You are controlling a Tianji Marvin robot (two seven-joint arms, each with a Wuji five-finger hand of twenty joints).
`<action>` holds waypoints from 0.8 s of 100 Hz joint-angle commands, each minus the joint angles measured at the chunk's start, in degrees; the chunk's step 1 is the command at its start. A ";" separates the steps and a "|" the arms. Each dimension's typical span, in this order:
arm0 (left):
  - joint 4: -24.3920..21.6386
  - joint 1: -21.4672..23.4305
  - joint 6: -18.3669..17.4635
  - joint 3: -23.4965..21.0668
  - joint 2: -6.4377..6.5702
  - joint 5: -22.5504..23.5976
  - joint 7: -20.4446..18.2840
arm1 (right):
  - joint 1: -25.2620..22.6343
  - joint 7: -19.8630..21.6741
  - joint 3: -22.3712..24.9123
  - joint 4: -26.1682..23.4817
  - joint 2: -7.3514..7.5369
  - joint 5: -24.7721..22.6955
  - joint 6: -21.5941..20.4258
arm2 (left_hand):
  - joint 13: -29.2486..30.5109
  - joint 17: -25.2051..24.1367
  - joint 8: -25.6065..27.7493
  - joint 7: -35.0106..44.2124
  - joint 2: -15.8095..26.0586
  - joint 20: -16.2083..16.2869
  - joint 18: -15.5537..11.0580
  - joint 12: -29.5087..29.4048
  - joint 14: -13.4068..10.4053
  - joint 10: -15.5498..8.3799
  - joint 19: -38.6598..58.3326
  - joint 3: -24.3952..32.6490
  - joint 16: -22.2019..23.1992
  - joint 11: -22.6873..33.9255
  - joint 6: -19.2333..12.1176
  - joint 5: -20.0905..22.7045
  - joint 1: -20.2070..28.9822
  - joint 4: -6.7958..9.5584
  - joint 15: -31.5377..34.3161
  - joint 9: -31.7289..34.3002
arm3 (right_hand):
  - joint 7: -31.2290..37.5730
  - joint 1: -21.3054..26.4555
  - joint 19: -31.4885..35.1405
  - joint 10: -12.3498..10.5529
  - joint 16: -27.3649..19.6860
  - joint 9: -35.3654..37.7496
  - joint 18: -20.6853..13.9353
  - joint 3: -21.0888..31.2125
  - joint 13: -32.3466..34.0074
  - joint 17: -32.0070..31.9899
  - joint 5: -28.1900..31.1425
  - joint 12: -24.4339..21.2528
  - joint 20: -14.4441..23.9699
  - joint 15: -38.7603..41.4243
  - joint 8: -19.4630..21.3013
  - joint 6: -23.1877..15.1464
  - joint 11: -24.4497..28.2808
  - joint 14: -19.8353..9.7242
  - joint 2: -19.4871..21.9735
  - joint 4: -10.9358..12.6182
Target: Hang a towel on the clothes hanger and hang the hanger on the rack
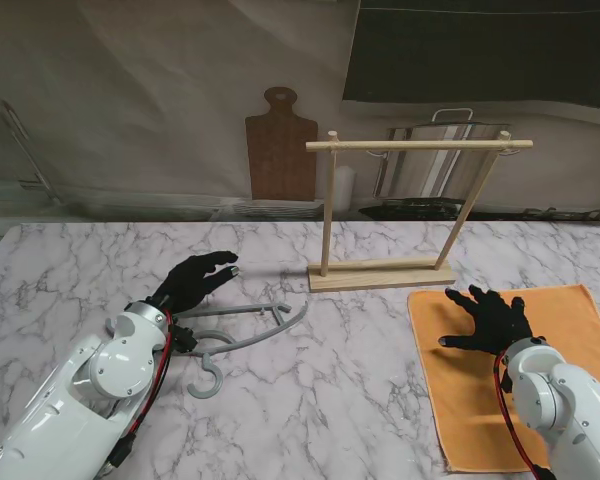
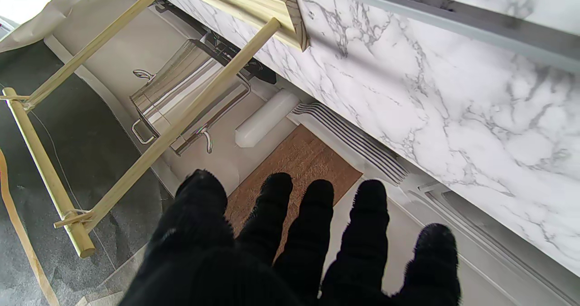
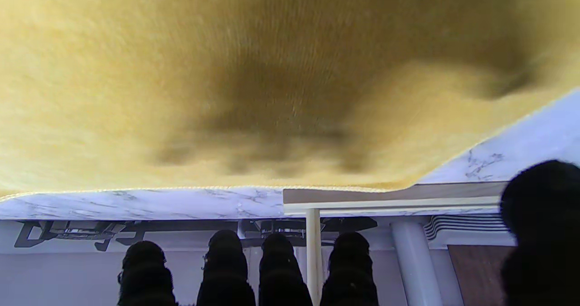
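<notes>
One towel (image 1: 520, 370) lies flat on the table (image 1: 360, 380), on our right, w/ our right hand (image 1: 492, 318) spread wide over its far part, prob. to pick it up. One hanger (image 1: 242, 335) lies on our left, just by our left hand (image 1: 198, 280), also wide & holding nothing. One rack (image 1: 410, 215) stands farther back btwn them, its bar bare.

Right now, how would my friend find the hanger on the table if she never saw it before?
Start at the wooden rack standing at the far side of the marble table. Come nearer to me and left, next to the left hand. The hanger lies flat there: thin, grey, with a curled hook, unlike the wide orange towel on the right.
</notes>
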 commanded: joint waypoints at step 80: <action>0.75 -0.35 -0.46 0.36 -0.02 0.06 -0.78 | 4.74 1.59 -6.60 6.99 0.26 2.31 1.74 | -0.47 -0.99 -0.04 0.18 3.26 1.41 0.59 0.54 0.27 -1.07 19.12 -0.78 0.45 0.10 -0.26 0.20 -0.10 -1.33 -0.33 0.31 | 23.88 29.56 0.92 -6.97 -3.16 2.91 -2.36 -18.68 -0.34 -0.05 5.22 -2.15 -3.65 -1.76 8.29 -16.41 -2.49 -9.52 6.85 2.81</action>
